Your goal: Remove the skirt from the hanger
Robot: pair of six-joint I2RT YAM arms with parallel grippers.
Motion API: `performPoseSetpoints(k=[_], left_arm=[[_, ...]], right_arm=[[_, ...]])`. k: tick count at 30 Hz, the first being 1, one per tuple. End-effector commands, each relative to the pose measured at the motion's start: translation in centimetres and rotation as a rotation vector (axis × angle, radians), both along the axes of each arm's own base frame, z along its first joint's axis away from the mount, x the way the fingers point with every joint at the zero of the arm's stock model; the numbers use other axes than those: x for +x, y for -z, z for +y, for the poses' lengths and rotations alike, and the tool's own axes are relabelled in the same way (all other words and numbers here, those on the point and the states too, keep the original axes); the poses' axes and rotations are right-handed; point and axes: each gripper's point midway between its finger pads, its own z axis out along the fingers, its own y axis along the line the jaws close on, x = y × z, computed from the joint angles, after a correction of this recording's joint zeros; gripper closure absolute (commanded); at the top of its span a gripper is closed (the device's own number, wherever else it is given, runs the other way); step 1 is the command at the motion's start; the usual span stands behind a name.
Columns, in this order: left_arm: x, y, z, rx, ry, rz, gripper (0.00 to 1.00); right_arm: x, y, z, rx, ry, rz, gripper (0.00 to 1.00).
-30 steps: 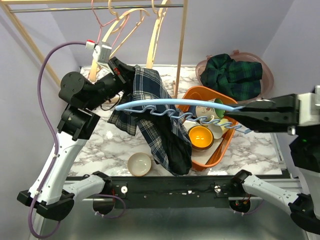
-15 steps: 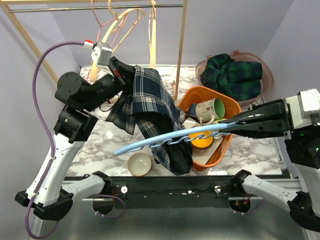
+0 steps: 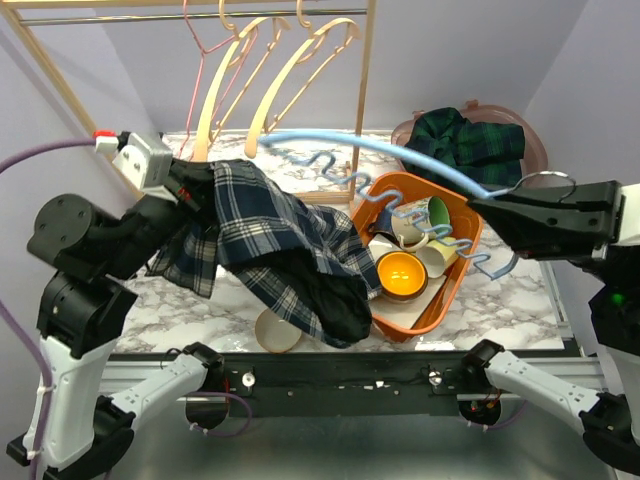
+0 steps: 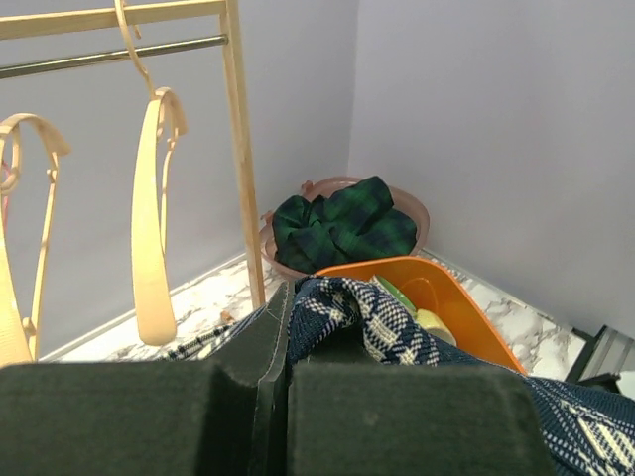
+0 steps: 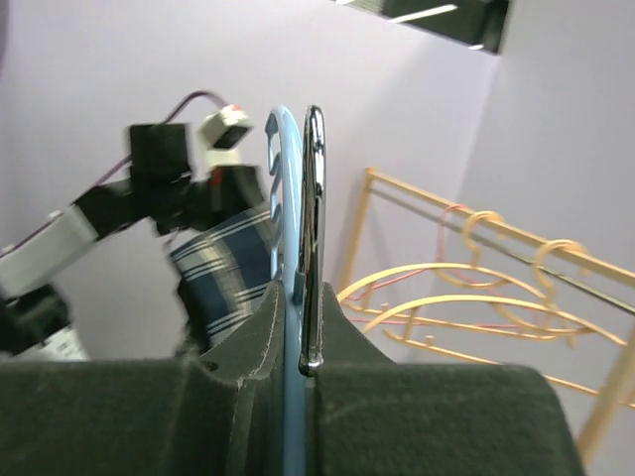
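Skirt (image 3: 270,240) clamped in L gripper (image 4: 278,367), clear of hanger (image 3: 350,138), hanger pinched in R gripper (image 3: 485,207)

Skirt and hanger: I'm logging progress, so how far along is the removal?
Looks done: the skirt hangs clear of the blue hanger, with no cloth on its bar. In hand: the left claw is shut on the skirt and the right claw on the blue hanger. Left: probably only setting them down.

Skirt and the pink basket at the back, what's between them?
In the top view, an orange tub of cups and bowls lies between skirt and pink basket, with the blue hanger arcing above it.
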Motion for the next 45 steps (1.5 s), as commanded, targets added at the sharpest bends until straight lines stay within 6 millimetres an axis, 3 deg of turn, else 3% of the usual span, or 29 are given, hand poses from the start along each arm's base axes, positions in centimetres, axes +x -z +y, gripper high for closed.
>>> performPoseSetpoints(k=[1,2,3,4,6,9,13,17,21,30,32,33,35,36,38,39,45], left_arm=[[-1.7,0.0,0.7,0.048,0.011,-0.066,1.0],[-2.1,-0.1,0.7,0.05,0.024,-0.076,1.0],[-2.5,-0.1,0.5,0.061,0.044,-0.085,1.0],[-2.7,-0.2,0.5,0.071,0.051,-0.091,1.0],[-3.5,-0.5,0.6,0.099,0.067,-0.107,1.0],[-4.7,-0.7,0.5,0.122,0.111,-0.124,1.0],[-5.8,-0.7,0.3,0.12,0.154,-0.151,1.0],[-5.3,0.0,0.3,0.128,0.139,-0.125,1.0],[-4.7,0.9,0.3,0.164,0.125,-0.129,1.0],[-3.6,1.0,-0.3,0.14,0.122,-0.111,1.0],[-2.9,1.1,-0.9,0.11,0.131,-0.069,1.0],[-2.3,1.1,-1.3,0.09,0.133,-0.059,1.0],[-0.9,2.1,-2.9,0.049,0.174,0.041,1.0],[-0.1,2.9,-3.6,0.049,0.188,0.074,1.0],[2.0,4.4,-5.1,0.028,0.198,0.162,1.0],[2.7,5.1,-6.0,0.016,0.212,0.171,1.0],[5.3,8.2,-8.0,0.001,0.19,0.221,1.0]], right_arm=[[6.1,-1.7,-0.7,0.072,0.244,0.083,0.99],[6.0,-2.8,-0.9,0.064,0.26,0.056,0.99],[5.9,-1.4,0.4,-0.044,0.217,0.065,0.99],[7.9,0.4,2.8,-0.157,0.189,0.081,0.99],[7.2,2.1,4.4,-0.29,0.098,0.056,0.99],[8.4,3.9,5.7,-0.319,0.071,0.078,0.99],[8.0,5.2,7.0,-0.364,-0.014,0.067,0.99],[8.1,6.6,7.9,-0.389,-0.062,0.091,0.99],[8.0,6.5,7.5,-0.362,-0.047,0.078,0.99],[7.3,5.6,6.3,-0.315,0.0,0.065,0.99],[7.9,5.4,5.5,-0.29,0.062,0.087,0.99],[9.8,4.9,4.5,-0.24,0.177,0.14,0.99],[11.7,5.0,2.9,-0.183,0.308,0.201,0.99],[13.1,4.4,0.6,-0.105,0.442,0.262,0.99],[13.7,4.9,-0.5,-0.078,0.507,0.296,0.99],[12.2,3.8,-1.3,-0.042,0.493,0.251,0.99],[9.8,3.5,-2.8,-0.027,0.48,0.211,0.99]])
